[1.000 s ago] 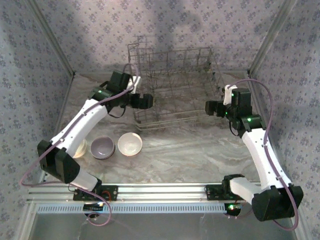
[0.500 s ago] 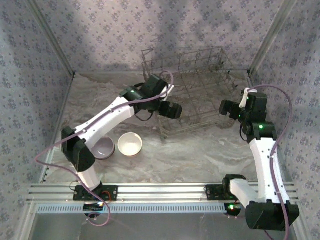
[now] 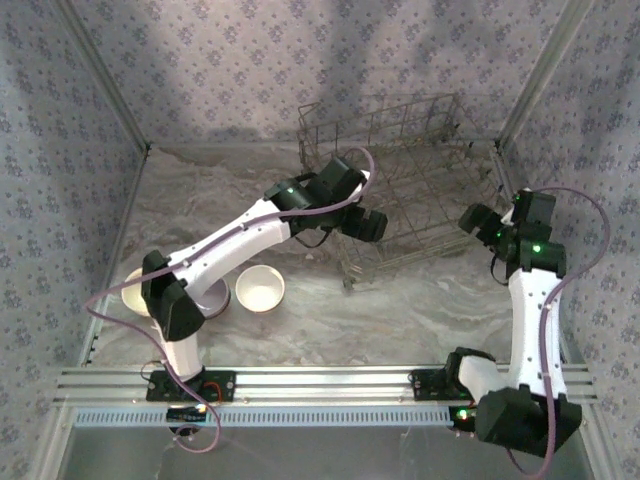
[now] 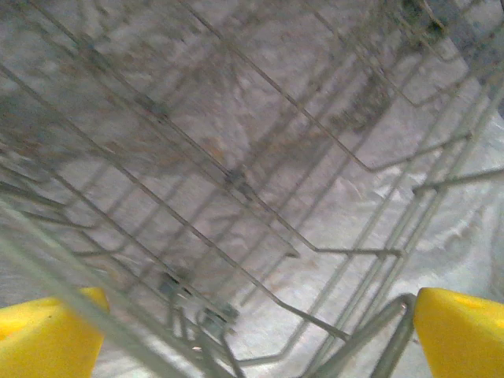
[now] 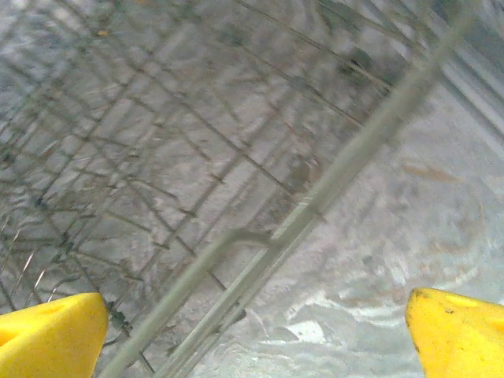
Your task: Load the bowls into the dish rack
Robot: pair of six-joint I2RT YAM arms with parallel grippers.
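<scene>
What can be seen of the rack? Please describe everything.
The rack is a large grey wire basket with open grid sides and upright tines, seemingly metal. It looks empty. It stands skewed on the table, far right. The open left gripper straddles its near-left rim; the open right gripper straddles its right side.

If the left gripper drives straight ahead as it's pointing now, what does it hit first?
The dish rack: its wires cross right in front of the open left gripper, so contact would probably come almost at once.
</scene>
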